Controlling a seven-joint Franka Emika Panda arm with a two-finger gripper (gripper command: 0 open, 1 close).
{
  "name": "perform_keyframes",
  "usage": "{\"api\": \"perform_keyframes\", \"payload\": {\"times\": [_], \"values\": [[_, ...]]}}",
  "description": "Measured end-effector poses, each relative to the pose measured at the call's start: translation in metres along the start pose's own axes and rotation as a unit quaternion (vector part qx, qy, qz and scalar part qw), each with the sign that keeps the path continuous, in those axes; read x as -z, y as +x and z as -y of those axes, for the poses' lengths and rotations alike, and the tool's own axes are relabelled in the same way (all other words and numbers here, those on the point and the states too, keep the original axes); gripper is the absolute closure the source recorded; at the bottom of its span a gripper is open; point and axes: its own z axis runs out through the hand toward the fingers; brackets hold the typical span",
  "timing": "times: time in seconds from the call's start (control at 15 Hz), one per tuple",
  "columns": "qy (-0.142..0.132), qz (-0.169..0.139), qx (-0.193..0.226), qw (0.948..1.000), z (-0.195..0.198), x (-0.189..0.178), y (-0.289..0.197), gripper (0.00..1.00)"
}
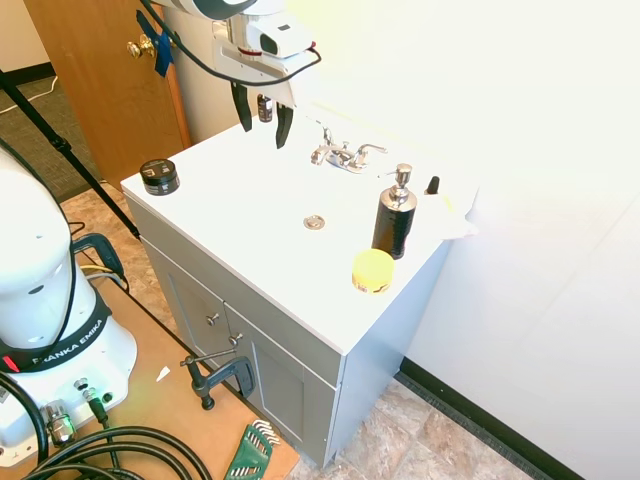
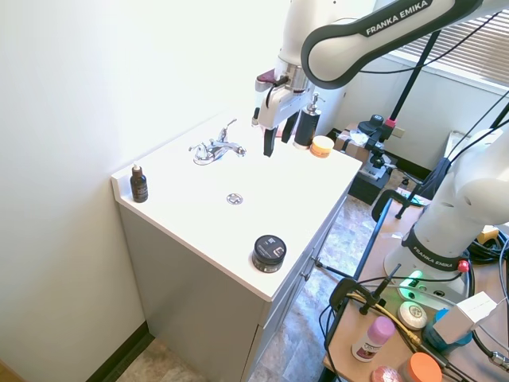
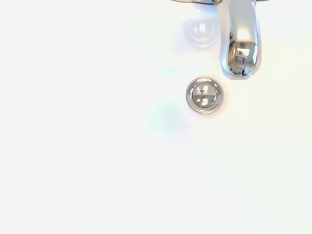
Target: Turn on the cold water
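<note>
Your jaws [image 1: 264, 121] hang spread apart and empty above the white surface [image 1: 240, 195], holding nothing. Take the faucet [image 1: 343, 153] as your landmark: the jaws sit up in the air just beside it, off its end nearer the door, not touching it. From the other side, they [image 2: 279, 137] hang beside the faucet [image 2: 217, 146] toward the black pump bottle [image 2: 303, 126].

The faucet is a small chrome one with a short spout and two lever handles; no water runs from it. In the wrist view its spout [image 3: 240, 41] points over the drain [image 3: 204, 95], which lies in the basin in front of the faucet.

Which lever is the cold one can't be read here, so you risk pushing the hot one. The levers are small, shiny and close together, and a wide approach could catch both or slip off. The pump bottle [image 1: 394, 215] and a yellow tub [image 1: 372, 270] stand beyond the faucet; a long sweep could knock them. The black jar [image 1: 159, 176] sits well away, at the surface's corner.
</note>
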Motion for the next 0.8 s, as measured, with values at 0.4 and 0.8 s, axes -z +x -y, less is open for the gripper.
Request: {"api": "perform_keyframes", "payload": {"times": [0.4, 0.8], "values": [[0.028, -0.069, -0.051, 0.9960, 0.005, 0.012, 0.036, 0.00], [0.022, -0.189, -0.155, 0.9694, 0.050, -0.012, 0.152, 0.00]]}}
